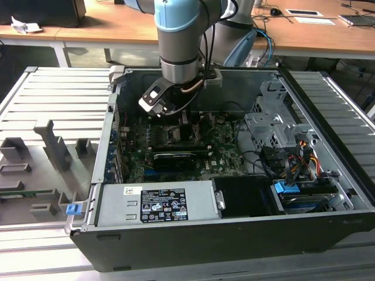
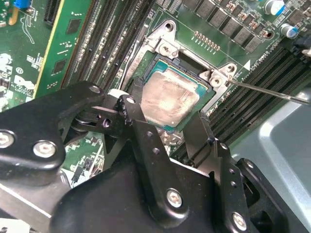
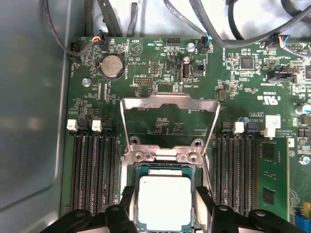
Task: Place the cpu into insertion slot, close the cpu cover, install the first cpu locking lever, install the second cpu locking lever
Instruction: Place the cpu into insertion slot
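Open gripper straddles the cpu (image 3: 165,206) at two opposite edges; cpu lies in the insertion slot (image 3: 146,155); cpu cover (image 3: 167,101) stands swung open.

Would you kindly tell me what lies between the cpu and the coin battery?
In the first wrist view, the open cpu cover sits between the cpu and the coin battery.

In both wrist views the gripper (image 2: 169,103) (image 3: 164,191) covers two edges of the cpu (image 2: 170,94) (image 3: 165,206) and part of the insertion slot (image 2: 165,46) rim; contact cannot be judged. In the exterior view the arm (image 1: 179,52) hides both.
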